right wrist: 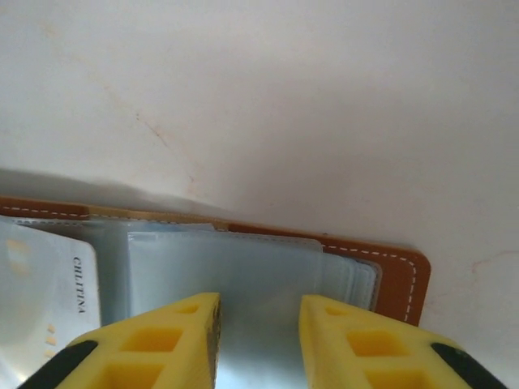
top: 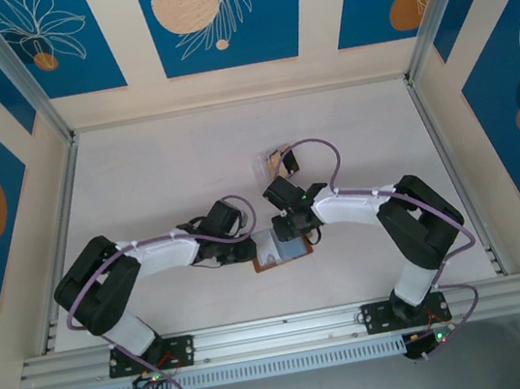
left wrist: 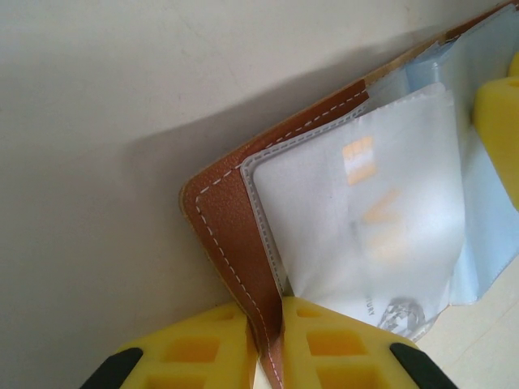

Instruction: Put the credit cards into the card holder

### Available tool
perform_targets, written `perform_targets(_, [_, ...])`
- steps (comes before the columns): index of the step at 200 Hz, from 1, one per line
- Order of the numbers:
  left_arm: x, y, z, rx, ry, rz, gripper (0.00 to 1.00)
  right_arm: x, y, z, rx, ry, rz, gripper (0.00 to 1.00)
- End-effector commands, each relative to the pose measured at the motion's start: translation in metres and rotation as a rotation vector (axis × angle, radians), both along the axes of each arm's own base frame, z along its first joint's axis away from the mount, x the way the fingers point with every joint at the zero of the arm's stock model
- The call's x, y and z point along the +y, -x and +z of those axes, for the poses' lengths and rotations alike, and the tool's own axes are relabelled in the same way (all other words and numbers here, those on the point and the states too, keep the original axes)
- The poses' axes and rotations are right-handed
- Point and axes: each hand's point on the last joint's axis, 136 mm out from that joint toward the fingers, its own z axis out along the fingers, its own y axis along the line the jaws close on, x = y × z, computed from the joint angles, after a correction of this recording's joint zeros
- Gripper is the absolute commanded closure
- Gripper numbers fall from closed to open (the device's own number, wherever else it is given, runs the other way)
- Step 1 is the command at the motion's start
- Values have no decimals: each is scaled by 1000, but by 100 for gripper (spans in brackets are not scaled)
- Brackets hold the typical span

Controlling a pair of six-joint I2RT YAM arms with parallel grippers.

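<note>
left fingers (left wrist: pixel 298 344) clamp the card holder (left wrist: pixel 229 237); right fingers (right wrist: pixel 203 336) stand apart over it

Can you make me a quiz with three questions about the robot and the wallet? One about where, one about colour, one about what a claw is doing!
1. Where is the card holder?
A. where the left gripper and right gripper meet
B. in the far left corner
C. on the metal rail

2. What colour is its outside?
A. green
B. reddish-brown
C. black

3. The left gripper is:
A. wide open in the air
B. holding a pen
C. shut on the card holder's edge

Answers:
1 A, both reach it in the top view.
2 B, stitched brown leather shows.
3 C, it pinches the leather edge.
</note>
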Motion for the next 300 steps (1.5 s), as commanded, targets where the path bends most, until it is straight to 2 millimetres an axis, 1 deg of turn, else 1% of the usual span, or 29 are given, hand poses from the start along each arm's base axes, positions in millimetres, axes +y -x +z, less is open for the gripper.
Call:
perform_targets(1, [37,19,-37,70,-165,16,86,-19,18,-26,72,117,-9,74])
perform_targets(26, [38,20,-36,65,-168,13,86,-19,21,-29,78,125,-14,84])
perform_targets(44, [39,20,-35,63,-171,11,85,-19,22,-29,79,120,-18,94])
perform_targets(53, [39,20,-35,63,-173,8,86,-17,22,-26,72,115,-17,100])
perform_targets(69, [40,21,-35,60,-175,3,86,-15,20,-16,53,100,-13,100])
perform_targets(102, [40,20,-32,48,-180,-8,86,-7,13,14,4,65,-1,100])
perform_targets(122, [42,18,-29,32,-190,-16,86,1,13,31,-9,26,10,100])
perform_targets(145, [42,17,-25,21,-198,-24,86,14,13,45,-12,-30,25,100])
perform_targets(165, [41,17,-24,16,-197,-31,86,26,15,52,5,-88,35,100])
perform_targets(191, [38,17,-23,9,-199,-40,86,43,17,55,46,-159,36,100])
perform_targets(214, [36,16,-22,6,-193,-39,86,62,21,58,88,-249,48,100])
perform_targets(227, [35,16,-20,3,-187,-39,86,75,24,59,122,-320,58,94])
perform_targets(232, [35,16,-20,4,-188,-38,86,79,25,59,134,-342,62,90])
perform_targets(241, [35,16,-20,2,-188,-35,86,86,27,61,154,-386,75,79])
perform_targets(249, [36,15,-19,-3,-191,-32,85,89,27,63,157,-412,81,74])
perform_targets(265, [40,15,-18,-10,-206,-26,84,89,25,69,161,-450,86,64])
perform_targets(280, [41,16,-17,-14,-208,-25,82,86,24,77,167,-493,95,59])
perform_targets(295, [42,16,-17,-14,-208,-25,82,79,21,83,160,-514,95,57])
perform_targets(300, [42,16,-17,-15,-209,-24,81,77,21,85,156,-517,95,55])
